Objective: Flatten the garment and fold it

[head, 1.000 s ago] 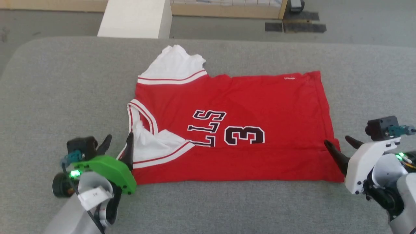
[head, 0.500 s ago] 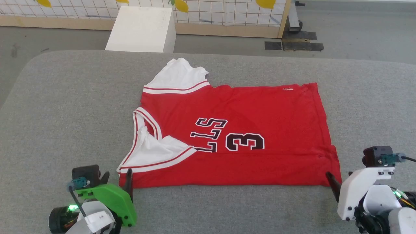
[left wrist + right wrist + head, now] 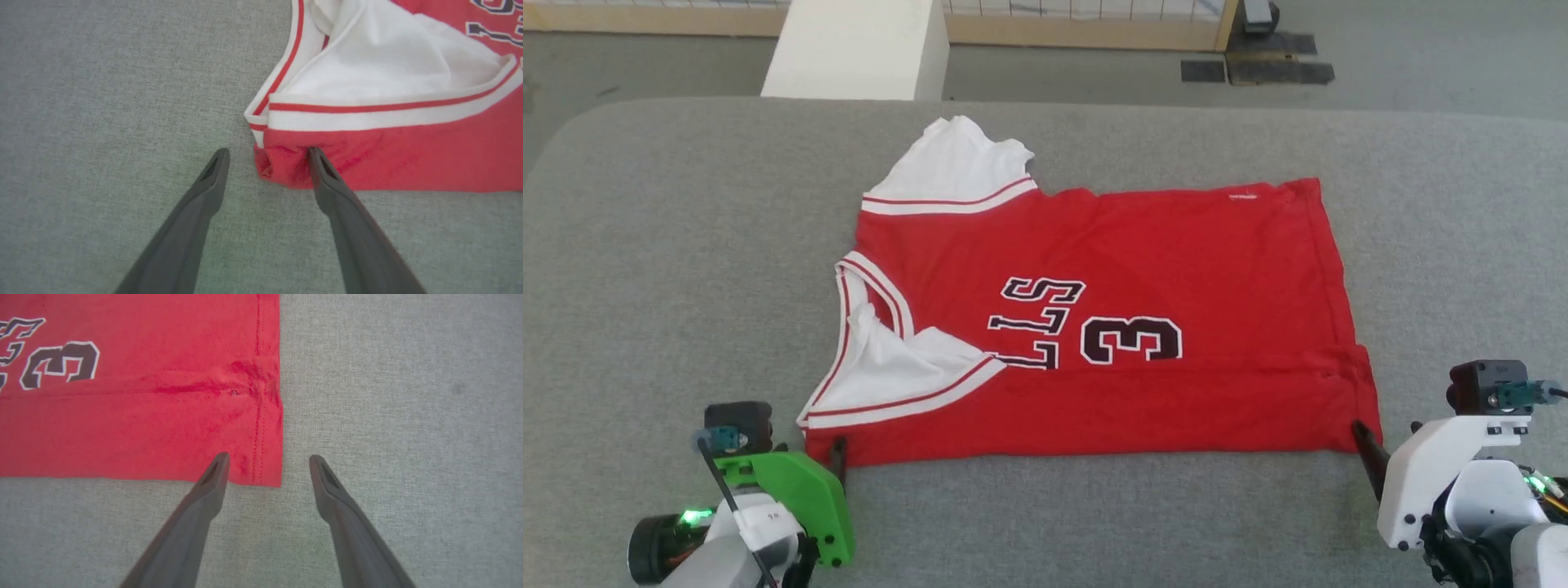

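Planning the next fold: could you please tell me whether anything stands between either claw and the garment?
Nothing visible does. The open left claw straddles the near shoulder corner of the garment; the open right claw straddles its near hem corner.

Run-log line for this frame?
garment: near side folded in | left gripper: open, at collar-side near corner | right gripper: open, at hem-side near corner

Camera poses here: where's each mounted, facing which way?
Left wrist: on left arm, looking along the open left gripper at the garment, near sleeve corner.
Right wrist: on right arm, along the open right gripper at its near hem corner.
Head: above, looking forward-down on the grey surface; both grippers at lower corners.
Shared: head and right wrist both show the printed 3.
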{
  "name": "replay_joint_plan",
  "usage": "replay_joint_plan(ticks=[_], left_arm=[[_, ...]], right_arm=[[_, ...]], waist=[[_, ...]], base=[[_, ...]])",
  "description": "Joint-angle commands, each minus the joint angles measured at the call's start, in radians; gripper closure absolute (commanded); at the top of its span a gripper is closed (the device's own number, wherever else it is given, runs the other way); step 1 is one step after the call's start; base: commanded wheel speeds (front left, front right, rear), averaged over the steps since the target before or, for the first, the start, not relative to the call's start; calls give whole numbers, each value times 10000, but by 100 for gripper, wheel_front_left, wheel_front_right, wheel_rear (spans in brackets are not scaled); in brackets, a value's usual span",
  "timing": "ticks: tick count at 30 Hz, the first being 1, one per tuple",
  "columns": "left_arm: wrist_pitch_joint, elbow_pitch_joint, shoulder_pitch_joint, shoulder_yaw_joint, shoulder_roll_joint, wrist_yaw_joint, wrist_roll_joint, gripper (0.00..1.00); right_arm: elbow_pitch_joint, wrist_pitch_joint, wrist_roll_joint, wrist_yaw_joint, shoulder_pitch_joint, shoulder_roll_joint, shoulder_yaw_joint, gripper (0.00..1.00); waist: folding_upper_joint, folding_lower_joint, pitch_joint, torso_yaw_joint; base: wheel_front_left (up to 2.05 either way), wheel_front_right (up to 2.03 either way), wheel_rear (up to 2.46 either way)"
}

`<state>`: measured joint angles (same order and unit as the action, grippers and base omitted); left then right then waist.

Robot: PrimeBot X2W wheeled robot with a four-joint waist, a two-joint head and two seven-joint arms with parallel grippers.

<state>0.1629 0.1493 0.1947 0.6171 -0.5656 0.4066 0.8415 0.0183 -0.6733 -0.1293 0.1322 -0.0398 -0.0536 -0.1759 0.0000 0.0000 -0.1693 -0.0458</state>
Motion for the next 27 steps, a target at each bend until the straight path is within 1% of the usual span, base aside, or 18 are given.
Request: replay_joint_plan(ticks=[1,6,7,8,11,16,21,23,26,27], left_arm=[[-9,148,266,-52,-33,-40,-10,0],[532,634,383,179,87,-160,156,0],[733,728,374,272,122,-197,215,59],[855,786,375,332,154,-237,261,100],[834,855,391,361,301,-335,345,100],[260,825,323,250,483,-503,362,100],[-317,255,221,115,521,-417,229,100],[-418,-43,187,121,498,-335,141,100],[-463,-468,131,136,421,-190,28,100],[-475,-616,121,143,380,-141,-22,100]], right_arm=[[114,-1,-82,-15,22,29,-6,0],[138,64,-140,-15,-55,31,12,0],[144,72,-147,-15,-76,31,9,0],[151,77,-146,-15,-91,31,0,0],[169,80,-129,-15,-136,32,-38,0],[82,20,-62,-15,-176,32,-126,0],[-307,-129,-92,-15,-270,33,-284,0],[-551,-193,-103,-15,-366,33,-293,0],[-868,-258,311,-15,-511,33,-251,0],[-1027,-266,288,-15,-588,33,-292,0]], waist=[[0,0,-323,161],[0,0,-586,243],[0,0,-619,247],[0,0,-640,241],[0,0,-622,186],[0,0,-391,2],[0,0,-231,-213],[0,0,-223,-277],[0,0,-280,-353],[0,0,-318,-379]], base=[[0,0,0],[0,0,0],[0,0,0],[0,0,0],[0,0,0],[0,0,0],[0,0,0],[0,0,0],[0,0,0],[0,0,0]])
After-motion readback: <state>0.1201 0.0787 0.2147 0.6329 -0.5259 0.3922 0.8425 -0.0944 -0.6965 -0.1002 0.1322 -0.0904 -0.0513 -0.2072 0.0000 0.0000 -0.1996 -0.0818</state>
